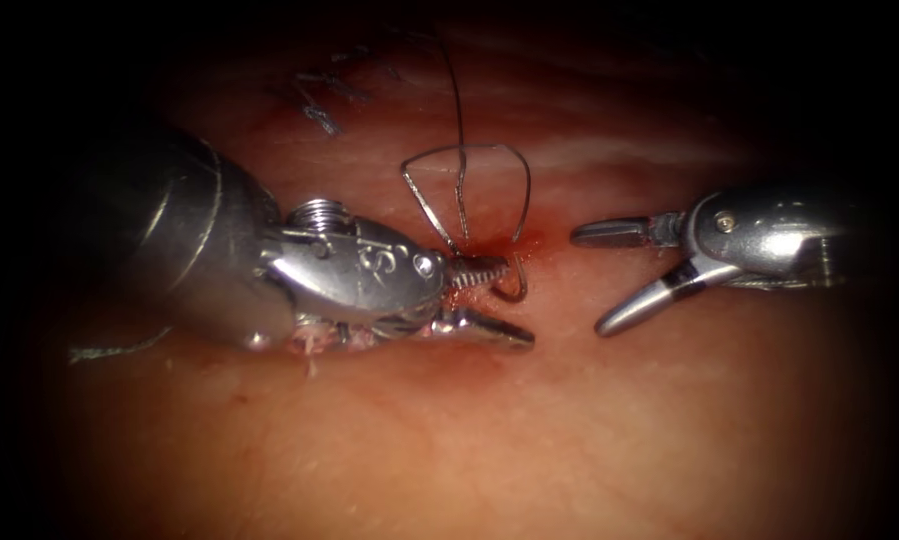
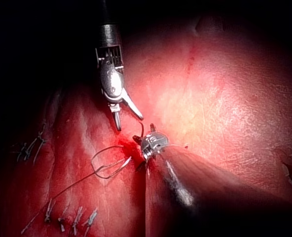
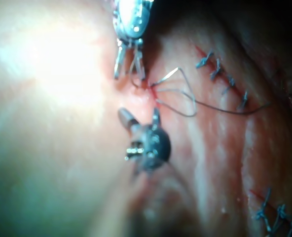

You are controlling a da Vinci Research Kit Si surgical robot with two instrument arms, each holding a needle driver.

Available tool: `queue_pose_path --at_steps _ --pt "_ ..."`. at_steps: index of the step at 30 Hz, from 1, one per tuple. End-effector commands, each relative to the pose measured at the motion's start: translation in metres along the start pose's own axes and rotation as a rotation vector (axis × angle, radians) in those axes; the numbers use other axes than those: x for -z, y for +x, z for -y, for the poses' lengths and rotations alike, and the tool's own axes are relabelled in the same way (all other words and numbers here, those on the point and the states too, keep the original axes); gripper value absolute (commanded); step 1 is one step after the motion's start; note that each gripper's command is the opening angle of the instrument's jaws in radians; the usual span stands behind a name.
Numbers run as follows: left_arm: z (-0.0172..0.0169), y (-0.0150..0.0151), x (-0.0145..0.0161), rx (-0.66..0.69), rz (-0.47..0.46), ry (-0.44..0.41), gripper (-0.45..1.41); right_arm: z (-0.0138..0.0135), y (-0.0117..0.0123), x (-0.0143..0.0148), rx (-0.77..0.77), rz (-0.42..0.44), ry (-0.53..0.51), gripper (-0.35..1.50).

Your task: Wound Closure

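Tissue (image 1: pixel 489 420); needle (image 1: pixel 517 285) mostly buried.

Endoscope view lit at the centre and darkened toward a black rim, glare seen on the left tool (image 1: pixel 489 300), right wrist view washed out over the tissue (image 3: pixel 52 74), its near shaft blurred

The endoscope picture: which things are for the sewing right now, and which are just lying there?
For the sewing:
left tool, jaws open around the needle where it sits in the tissue
thread
right tool, open, holding nothing

Just lying there:
finished stitches
red fluid
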Motion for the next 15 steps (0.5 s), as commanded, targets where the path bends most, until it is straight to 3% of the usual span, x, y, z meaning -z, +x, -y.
queue_pose_path --at_steps 1,9,11,13,15 --pt "-0.0002 -0.0002 -0.0007 -0.003 -0.006 0.000 0.19 0.0001 -0.0006 -0.0012 0.004 -0.003 0.023 1.30" --pt "0.0008 0.0002 -0.0009 0.006 -0.021 0.012 0.09 0.0008 -0.0012 -0.0026 -0.009 0.001 0.020 1.28" --pt "0.0011 0.0003 -0.0011 0.010 -0.025 0.018 -0.06 0.0009 -0.0011 -0.0026 -0.010 0.000 0.020 1.28" --pt "0.0011 0.0003 -0.0011 0.011 -0.025 0.019 -0.45 0.0009 -0.0009 -0.0025 -0.011 0.000 0.020 1.28" --pt "0.0010 0.0004 -0.0010 0.015 -0.034 0.020 -0.45 0.0008 -0.0009 -0.0024 -0.017 0.000 0.020 1.27"
